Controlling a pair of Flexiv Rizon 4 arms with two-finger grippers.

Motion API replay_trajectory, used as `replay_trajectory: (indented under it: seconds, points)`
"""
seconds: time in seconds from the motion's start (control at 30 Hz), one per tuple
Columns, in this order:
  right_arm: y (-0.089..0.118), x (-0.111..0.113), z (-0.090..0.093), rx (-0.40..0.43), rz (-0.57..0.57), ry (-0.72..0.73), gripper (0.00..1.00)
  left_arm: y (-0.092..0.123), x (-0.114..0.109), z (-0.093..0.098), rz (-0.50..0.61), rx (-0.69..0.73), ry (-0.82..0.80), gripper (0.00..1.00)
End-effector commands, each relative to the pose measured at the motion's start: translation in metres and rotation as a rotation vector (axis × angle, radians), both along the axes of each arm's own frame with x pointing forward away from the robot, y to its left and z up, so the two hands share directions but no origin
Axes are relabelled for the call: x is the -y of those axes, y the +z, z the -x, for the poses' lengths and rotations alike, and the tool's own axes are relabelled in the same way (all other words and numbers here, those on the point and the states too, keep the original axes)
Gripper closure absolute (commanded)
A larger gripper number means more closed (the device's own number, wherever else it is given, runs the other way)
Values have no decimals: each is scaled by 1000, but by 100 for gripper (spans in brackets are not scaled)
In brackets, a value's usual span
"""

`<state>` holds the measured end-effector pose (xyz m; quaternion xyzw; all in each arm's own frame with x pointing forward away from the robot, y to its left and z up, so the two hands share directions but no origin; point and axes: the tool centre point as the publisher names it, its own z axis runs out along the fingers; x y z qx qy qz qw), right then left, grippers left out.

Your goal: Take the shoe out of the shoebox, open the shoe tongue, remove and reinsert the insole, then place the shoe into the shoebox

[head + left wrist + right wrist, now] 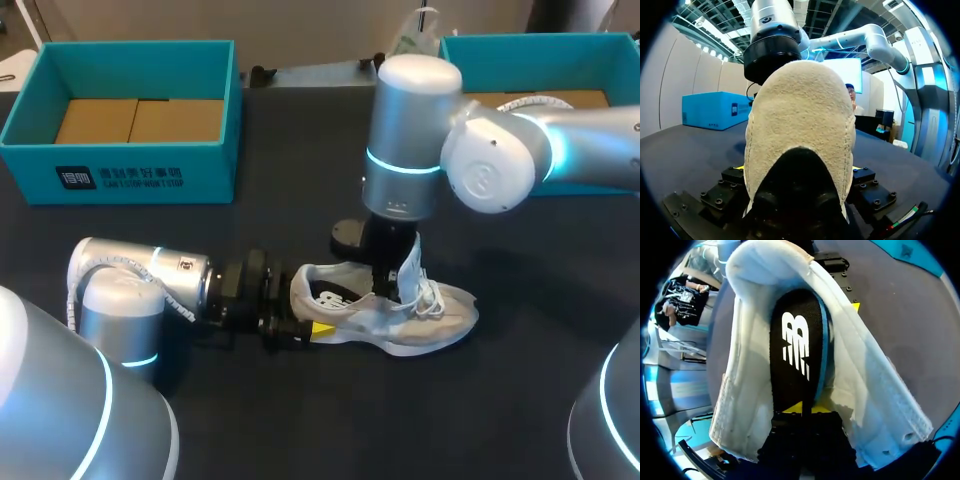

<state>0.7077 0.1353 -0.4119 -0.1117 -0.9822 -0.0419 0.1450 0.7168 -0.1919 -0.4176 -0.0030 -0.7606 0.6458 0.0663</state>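
Observation:
A white mesh shoe (pixel 440 315) lies on its sole on the dark table, toe pointing right. Its tongue (pixel 410 262) is pulled up. My left gripper (pixel 308 312) holds the heel from the left, one finger on each side; in the left wrist view the fuzzy heel (pixel 800 115) fills the gap between the fingers. My right gripper (pixel 386 288) reaches down into the shoe's opening. In the right wrist view it (pixel 804 410) is shut on the middle of the black insole (pixel 797 350), which lies inside the shoe (pixel 880 390).
A teal shoebox (pixel 130 165) stands open at the back left, brown cardboard inside. A second teal box (pixel 480 50) sits at the back right, partly behind my right arm. Bare tabletop lies in front of the shoe.

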Motion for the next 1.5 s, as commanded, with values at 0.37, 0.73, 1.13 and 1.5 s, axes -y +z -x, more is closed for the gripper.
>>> replay_trajectory:
  seconds: [0.37, 0.73, 1.13, 1.5]
  points:
    - [25, 11, 19, 132, -196, 40, 100, 1, 0, -1, 0, -1, 3, 100]
    - [48, 1, 4, 197, -301, 77, 100, 1, 0, -1, 0, -1, 3, 100]
    - [60, 9, -4, 217, -348, 86, 100, 1, 0, -1, 0, -1, 3, 100]
    - [73, 16, -4, 228, -431, 168, 100, 1, 0, -1, 0, -1, 3, 100]
